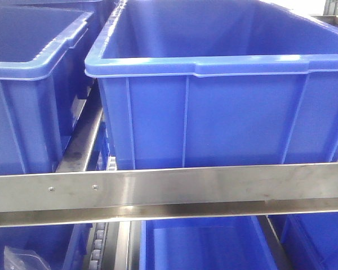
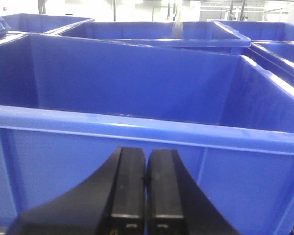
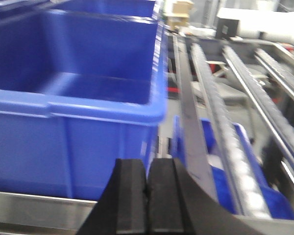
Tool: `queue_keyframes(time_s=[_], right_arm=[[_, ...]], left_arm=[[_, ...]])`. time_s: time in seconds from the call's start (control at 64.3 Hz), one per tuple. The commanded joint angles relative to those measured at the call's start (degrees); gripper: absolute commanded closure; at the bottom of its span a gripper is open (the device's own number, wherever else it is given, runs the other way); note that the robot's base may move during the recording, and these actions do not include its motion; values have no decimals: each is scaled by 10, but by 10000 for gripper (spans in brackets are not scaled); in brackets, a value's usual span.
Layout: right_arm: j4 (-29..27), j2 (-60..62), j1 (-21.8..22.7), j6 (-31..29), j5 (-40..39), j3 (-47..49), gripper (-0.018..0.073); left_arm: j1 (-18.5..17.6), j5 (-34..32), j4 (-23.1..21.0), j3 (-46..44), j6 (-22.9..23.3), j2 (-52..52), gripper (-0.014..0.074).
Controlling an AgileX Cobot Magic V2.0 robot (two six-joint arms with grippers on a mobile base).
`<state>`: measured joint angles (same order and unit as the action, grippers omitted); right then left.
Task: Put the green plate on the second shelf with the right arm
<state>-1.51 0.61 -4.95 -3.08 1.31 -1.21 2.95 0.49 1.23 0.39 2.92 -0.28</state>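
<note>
Search step: green plate not in view; right gripper (image 3: pixel 147 196) and left gripper (image 2: pixel 145 196) both closed, empty, near blue bins (image 1: pixel 214 84); next, locate the plate.

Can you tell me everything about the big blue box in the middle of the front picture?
The blue box is a deep, open-topped bin of shiny, smooth plastic. It has a thick rolled rim, and thin raised ribs run up its front wall. It stands upright and level. What shows of its inside looks empty. It sits on a rack behind a steel rail, close beside another blue bin on its left. More blue bins sit on the level below. No gripper touches it.
</note>
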Motion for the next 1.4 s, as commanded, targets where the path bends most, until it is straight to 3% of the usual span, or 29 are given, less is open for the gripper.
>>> queue_keyframes(time_s=[0.0, 0.295, 1.384], right_arm=[[-14, 11, 19, -7, -61, 7, 512], [-19, 11, 21, 11, -17, 6, 512], [-19, 11, 21, 15, -103, 6, 512]], left_arm=[[0, -47, -3, 24, 4, -9, 466], [0, -47, -3, 24, 4, -9, 466], [0, -47, -3, 24, 4, -9, 466]])
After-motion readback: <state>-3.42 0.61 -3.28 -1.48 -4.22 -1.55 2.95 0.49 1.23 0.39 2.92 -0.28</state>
